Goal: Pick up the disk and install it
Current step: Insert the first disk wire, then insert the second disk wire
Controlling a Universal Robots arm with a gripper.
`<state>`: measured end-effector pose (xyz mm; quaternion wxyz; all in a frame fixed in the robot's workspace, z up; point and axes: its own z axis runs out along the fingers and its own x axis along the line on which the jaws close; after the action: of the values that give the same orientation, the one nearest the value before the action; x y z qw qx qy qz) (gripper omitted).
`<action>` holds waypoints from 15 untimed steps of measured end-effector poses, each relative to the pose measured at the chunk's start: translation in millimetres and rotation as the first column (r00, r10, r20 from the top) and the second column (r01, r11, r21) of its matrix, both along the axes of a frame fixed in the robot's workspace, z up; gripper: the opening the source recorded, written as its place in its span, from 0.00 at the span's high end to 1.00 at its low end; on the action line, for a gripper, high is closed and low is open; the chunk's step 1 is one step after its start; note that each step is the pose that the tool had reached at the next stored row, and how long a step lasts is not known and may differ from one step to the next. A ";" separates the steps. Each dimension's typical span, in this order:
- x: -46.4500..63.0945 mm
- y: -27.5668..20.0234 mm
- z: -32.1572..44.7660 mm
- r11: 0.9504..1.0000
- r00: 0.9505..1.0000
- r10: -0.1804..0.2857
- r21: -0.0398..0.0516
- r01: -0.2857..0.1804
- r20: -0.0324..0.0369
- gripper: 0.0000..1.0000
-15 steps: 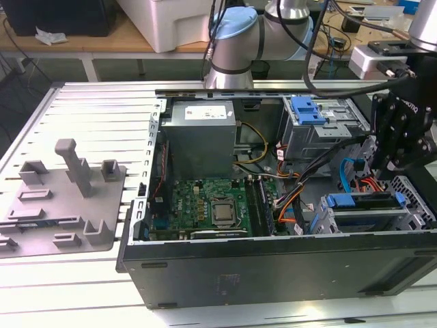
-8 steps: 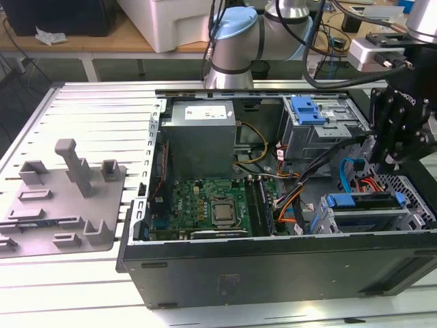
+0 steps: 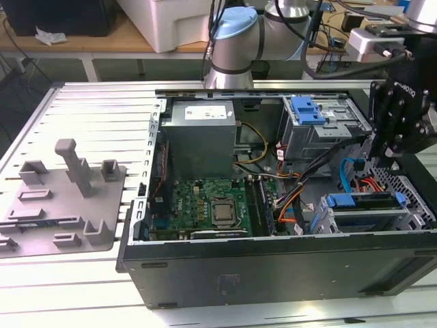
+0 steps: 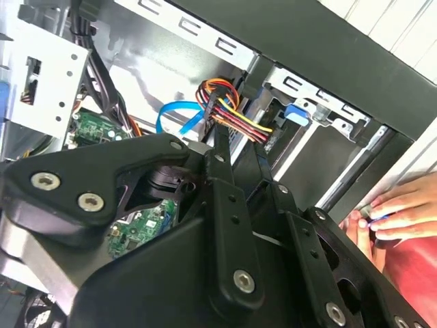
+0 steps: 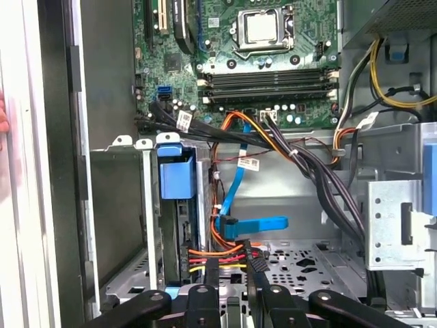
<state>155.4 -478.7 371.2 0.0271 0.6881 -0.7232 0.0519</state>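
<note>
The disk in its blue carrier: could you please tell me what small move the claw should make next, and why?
Probably shift sideways toward the disk: in the first wrist view the claw hangs over the coloured cables, beside the carrier, not over it.

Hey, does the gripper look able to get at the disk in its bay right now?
Probably yes. The gripper hangs inside the open case close to the disk, whose blue carrier edge is exposed. The coloured power cables between them might snag.

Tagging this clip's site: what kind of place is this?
Likely a robotics lab or test bench: an open computer case on a slotted metal table, a robot arm behind it, cluttered benches beyond.
</note>
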 end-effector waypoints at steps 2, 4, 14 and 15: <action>-0.2 0.0 0.1 1.000 1.000 0.000 0.000 0.000 0.000 0.69; -0.5 0.0 0.1 1.000 1.000 0.000 0.000 0.000 0.000 0.69; -1.1 0.0 0.1 1.000 1.000 0.000 0.000 0.000 0.000 0.69; -1.4 0.0 0.0 1.000 1.000 0.000 0.000 0.000 0.000 0.69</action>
<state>153.9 -478.7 371.2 0.0271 0.6882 -0.7232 0.0520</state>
